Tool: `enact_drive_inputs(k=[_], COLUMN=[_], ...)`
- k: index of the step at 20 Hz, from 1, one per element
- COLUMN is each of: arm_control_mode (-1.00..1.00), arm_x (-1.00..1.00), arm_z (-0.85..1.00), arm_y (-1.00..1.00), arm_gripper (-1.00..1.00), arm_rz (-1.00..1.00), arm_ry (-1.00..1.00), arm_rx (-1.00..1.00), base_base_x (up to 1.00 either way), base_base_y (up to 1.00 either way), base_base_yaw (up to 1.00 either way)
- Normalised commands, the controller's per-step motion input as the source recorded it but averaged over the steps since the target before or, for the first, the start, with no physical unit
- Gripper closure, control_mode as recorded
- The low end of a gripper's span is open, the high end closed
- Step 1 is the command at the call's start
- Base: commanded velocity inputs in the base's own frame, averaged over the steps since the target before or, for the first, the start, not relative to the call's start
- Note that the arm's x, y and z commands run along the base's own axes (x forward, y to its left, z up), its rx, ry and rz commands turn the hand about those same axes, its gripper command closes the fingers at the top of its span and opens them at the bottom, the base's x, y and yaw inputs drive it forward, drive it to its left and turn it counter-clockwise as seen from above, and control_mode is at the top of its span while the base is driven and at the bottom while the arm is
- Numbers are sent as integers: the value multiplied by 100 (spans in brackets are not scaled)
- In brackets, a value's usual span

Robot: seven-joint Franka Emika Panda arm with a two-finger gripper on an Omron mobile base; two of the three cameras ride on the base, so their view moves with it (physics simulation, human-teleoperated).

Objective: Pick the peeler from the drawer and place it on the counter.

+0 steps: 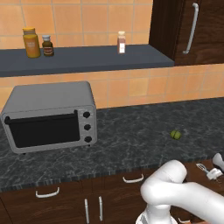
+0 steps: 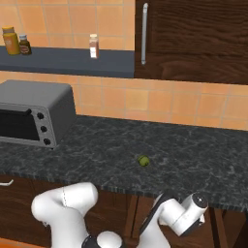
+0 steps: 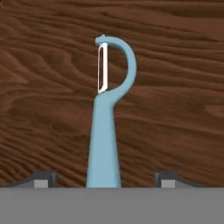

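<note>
Peeler: the slim light-blue peeler with a curved head and silver blade (image 3: 105,131) lies flat on the dark brown wood-grain floor of the drawer (image 3: 175,87), handle toward the camera, head pointing away.
Tool: the two-finger tool (image 3: 103,180) is spread wide, one dark fingertip (image 3: 41,178) on each side of the handle with clear room between, touching nothing; it looks lined up to close across the handle.
Why so: judged from this, the step in hand is the approach just short of the pinch.
Arm: the white arm (image 1: 183,192) reaches low, below the front edge of the table.
Table: the long dark stone table with pale veins (image 1: 131,131) has bare room between the grey toaster oven (image 1: 50,116) and the small round green object (image 1: 175,134).
Edges: lifting out calls for clearing the table's front lip; the drawer walls cannot be made out.
</note>
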Motion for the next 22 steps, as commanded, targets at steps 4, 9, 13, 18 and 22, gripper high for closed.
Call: enact_drive_inputs(k=[4,9,13,18,22], arm_control_mode=[-100,-100,-100,-100,-100], arm_x=[-21,-100,-83,-48,-7], arm_z=[-70,-40,72,100,100], arm_y=[-2,-22,0,17,61], arm_gripper=[100,100,100,100,100], arm_rz=[1,1,6,11,13], arm_ry=[-6,-2,-7,-33,-47], arm_rx=[0,0,0,0,-1], base_base_x=[0,0,0,0,0], base_base_y=[0,0,0,0,0], base_base_yaw=[0,0,0,0,0])
